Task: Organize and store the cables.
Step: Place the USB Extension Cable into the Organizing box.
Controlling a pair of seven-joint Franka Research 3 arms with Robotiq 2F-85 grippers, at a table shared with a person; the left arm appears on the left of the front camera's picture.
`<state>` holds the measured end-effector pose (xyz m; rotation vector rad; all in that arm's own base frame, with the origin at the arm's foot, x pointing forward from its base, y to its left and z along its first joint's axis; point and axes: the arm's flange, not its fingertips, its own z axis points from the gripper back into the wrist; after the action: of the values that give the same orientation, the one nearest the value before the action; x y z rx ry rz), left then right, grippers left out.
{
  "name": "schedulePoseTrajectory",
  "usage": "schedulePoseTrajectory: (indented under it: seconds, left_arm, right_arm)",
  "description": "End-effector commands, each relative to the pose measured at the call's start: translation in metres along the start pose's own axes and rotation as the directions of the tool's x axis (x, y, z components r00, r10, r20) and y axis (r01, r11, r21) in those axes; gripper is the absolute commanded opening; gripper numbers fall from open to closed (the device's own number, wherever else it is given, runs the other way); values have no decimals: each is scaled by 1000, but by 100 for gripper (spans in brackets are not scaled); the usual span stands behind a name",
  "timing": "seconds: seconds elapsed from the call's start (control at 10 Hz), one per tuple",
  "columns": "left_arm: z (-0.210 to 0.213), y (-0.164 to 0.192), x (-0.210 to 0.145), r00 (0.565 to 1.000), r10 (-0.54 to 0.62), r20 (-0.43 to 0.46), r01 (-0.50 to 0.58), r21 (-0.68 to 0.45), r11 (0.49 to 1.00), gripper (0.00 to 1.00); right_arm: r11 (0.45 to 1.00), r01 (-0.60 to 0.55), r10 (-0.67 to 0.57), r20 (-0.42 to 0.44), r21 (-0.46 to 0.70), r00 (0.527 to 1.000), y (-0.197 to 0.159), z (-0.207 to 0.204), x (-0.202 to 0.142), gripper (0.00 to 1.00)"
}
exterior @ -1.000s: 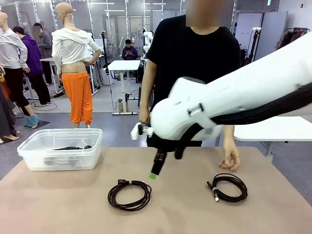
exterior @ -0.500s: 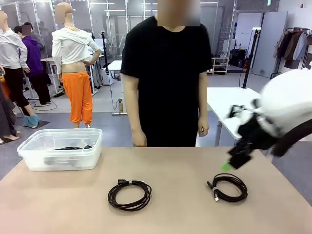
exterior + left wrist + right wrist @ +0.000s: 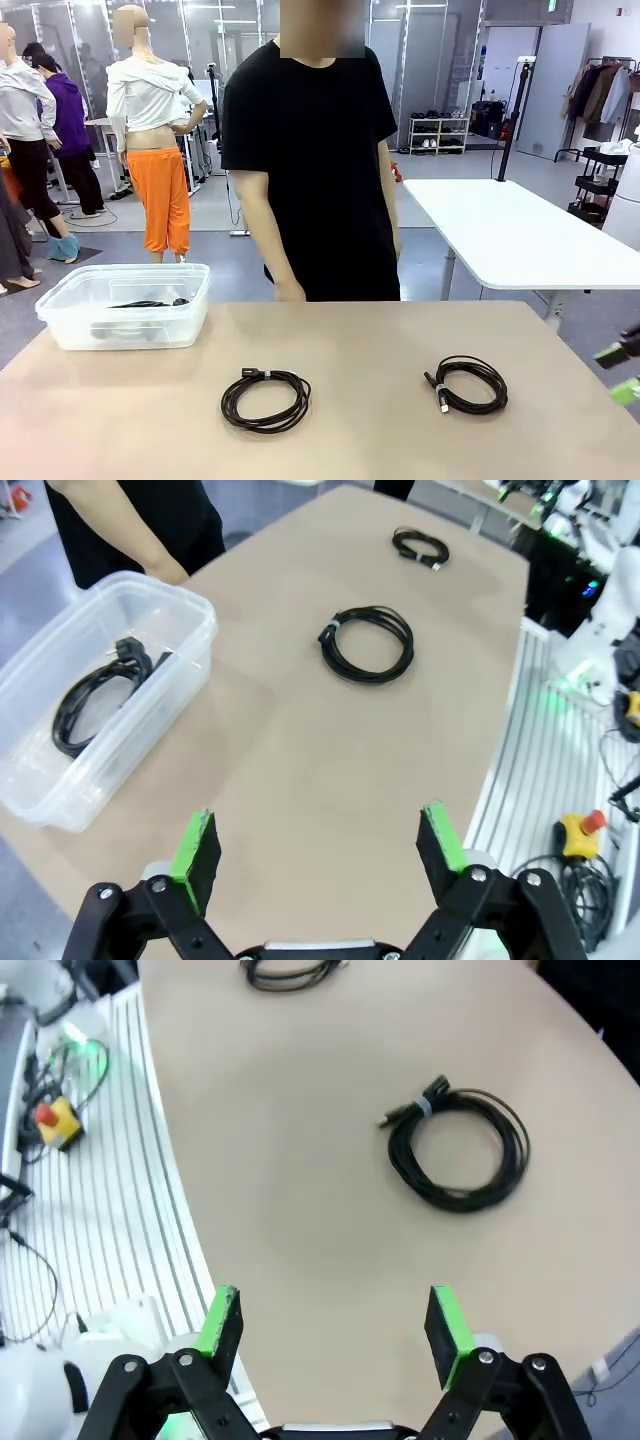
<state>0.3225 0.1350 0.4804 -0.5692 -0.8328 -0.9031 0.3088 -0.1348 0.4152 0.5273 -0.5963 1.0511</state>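
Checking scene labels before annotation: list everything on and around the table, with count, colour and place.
Coiled thin black cables: 3, black; one left of centre on the table, one to its right, one inside the bin.
Clear plastic bin: 1, transparent, table's far left corner.
Tan table: 1, under it all.
White table: 1, behind, right.
Person in black T-shirt: 1, at the far edge.
Left gripper: black, green pads, open, above the table's left end.
Right gripper: same colours, open, at the table's right edge.
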Motion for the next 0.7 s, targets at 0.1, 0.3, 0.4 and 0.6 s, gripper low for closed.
schedulePoseTrajectory:
  seconds: [0.1,0.3,0.4,0.6]
  left_arm:
    - [1,0,3,1000,9,-1,-9,-1,1000,100]
    - [1,0,3,1000,9,-1,-9,-1,1000,100]
    - [1,0,3,1000,9,-1,-9,-1,1000,100]
    - [0,0,0,1000,0,0,0,0,1000,100]
  right_arm:
    - [979,-125,133,45,-162,990,-14,14,-58,92]
    - [958,-141,172,106,-248,979,-9,23,-86,92]
    - [955,-151,184,109,-254,977,-5,24,-92,92]
    - [972,-122,136,57,-203,989,-14,37,-75,92]
